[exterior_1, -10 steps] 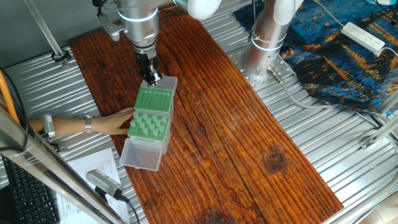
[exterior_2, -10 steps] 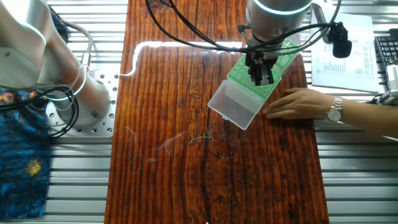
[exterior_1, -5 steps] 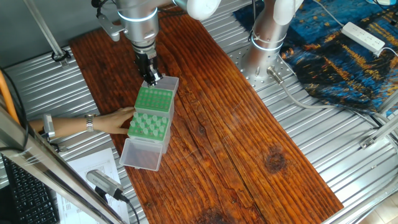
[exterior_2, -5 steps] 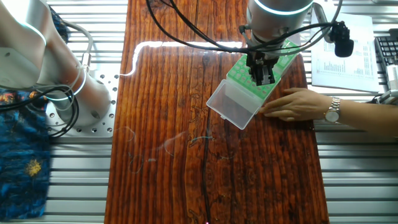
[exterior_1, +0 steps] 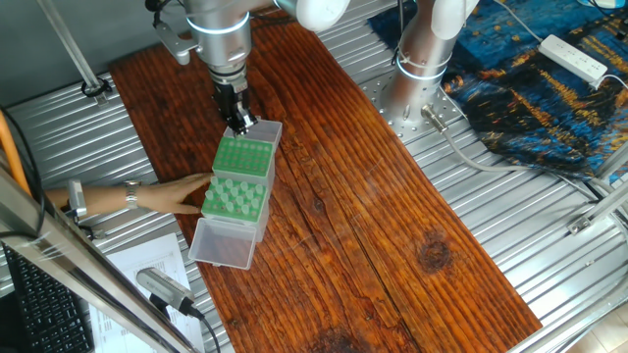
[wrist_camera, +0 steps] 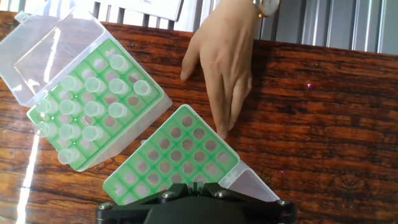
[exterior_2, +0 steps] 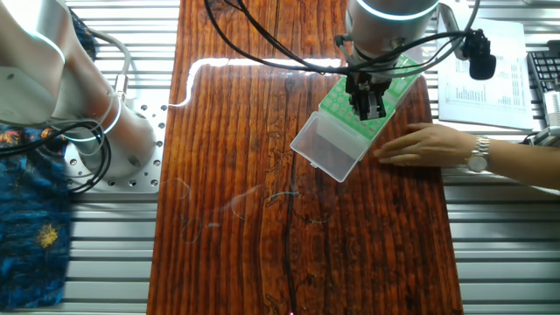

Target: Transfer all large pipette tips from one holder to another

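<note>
Several large pipette tips (wrist_camera: pixel 93 93) stand in a green holder (wrist_camera: pixel 142 110) at the hand view's upper left, its clear lid (wrist_camera: pixel 43 43) folded back. The same tips (exterior_1: pixel 235 196) show in one fixed view. A second green holder (wrist_camera: pixel 177 152) with bare holes lies just ahead of my gripper (wrist_camera: pixel 195 186), and I also see this holder (exterior_1: pixel 243 157) from the side. My gripper (exterior_1: pixel 238 123) hangs over its far end with the jaws close together and nothing visible between them. In the other fixed view my gripper (exterior_2: pixel 366 109) hides much of the holders (exterior_2: pixel 394 83).
A person's hand (wrist_camera: pixel 227 62) rests flat on the wooden table (exterior_1: pixel 373 216) beside both holders, fingertips near the empty one; the hand (exterior_2: pixel 429 144) reaches in from the side. A clear lid (exterior_2: pixel 328 147) sticks out toward the table's middle. Papers (exterior_2: pixel 490 79) lie off the table edge.
The person's hand has drawn back slightly from the holders. My gripper has not moved.
</note>
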Tool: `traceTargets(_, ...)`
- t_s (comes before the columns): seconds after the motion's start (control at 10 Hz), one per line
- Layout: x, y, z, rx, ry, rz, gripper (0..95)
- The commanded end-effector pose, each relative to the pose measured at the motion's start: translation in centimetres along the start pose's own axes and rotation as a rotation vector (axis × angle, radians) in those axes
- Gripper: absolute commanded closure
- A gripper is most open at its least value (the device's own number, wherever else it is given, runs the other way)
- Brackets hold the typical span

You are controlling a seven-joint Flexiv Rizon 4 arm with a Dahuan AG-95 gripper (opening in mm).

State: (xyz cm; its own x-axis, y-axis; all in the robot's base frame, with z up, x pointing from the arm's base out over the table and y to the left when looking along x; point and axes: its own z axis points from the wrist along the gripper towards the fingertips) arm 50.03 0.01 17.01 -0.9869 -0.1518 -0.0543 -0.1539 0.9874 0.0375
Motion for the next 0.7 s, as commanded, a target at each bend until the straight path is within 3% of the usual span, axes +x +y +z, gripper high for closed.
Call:
traceTargets(0.1,0.0,-0.01,-0.01,0.001,0.0,0.006,95.0)
traceTargets(0.4,-0.02,-0.01,-0.02,0.015,0.028,0.001,95.0)
traceTargets(0.7,-0.04,0.0,-0.04,0.015,0.031,-0.022,95.0)
